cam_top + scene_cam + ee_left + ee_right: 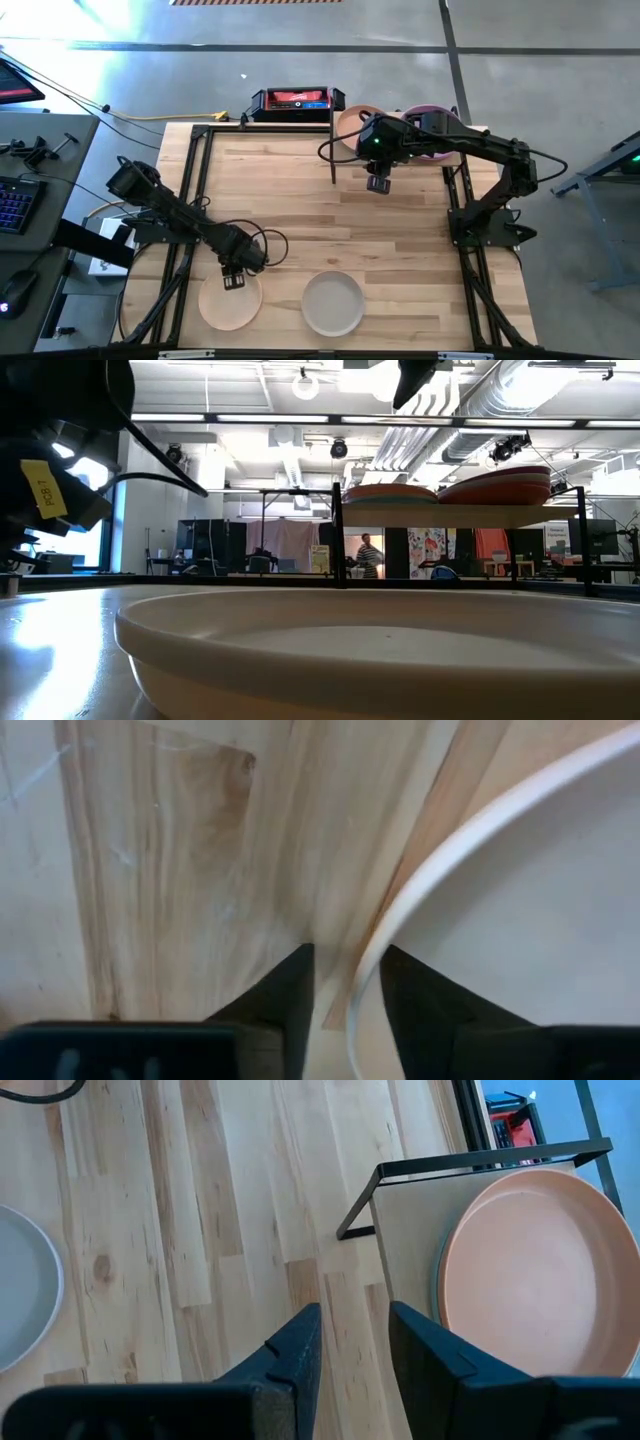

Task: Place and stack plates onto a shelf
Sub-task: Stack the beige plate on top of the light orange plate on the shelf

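1. The left gripper (233, 281) sits low at the near left of the table, at the upper rim of the cream plate (230, 303). In the left wrist view the plate's rim (440, 860) runs into the gap between the two dark fingers (285, 995), which stand a little apart on either side of it and are not pressed onto it. One finger is outside the rim, the other over the plate's inside.
2. That rim-between-fingers relation is what the coming move turns on. The plate lies just ahead of and under the left gripper, so closing would likely pinch the rim edge-on.
3. The pale grey plate (333, 304) rests just beside the cream one, untouched. The left arm is much the nearer to both.
4. The right gripper (378, 184) hovers near the shelf (405, 1245) at the far right, holding nothing, fingers parted with bare tabletop between them.
5. The right wrist view shows a peach plate (540, 1275) topping one stack. The low view adds a second stack (500, 486) alongside on the shelf, which the arm partly covers in the high view.
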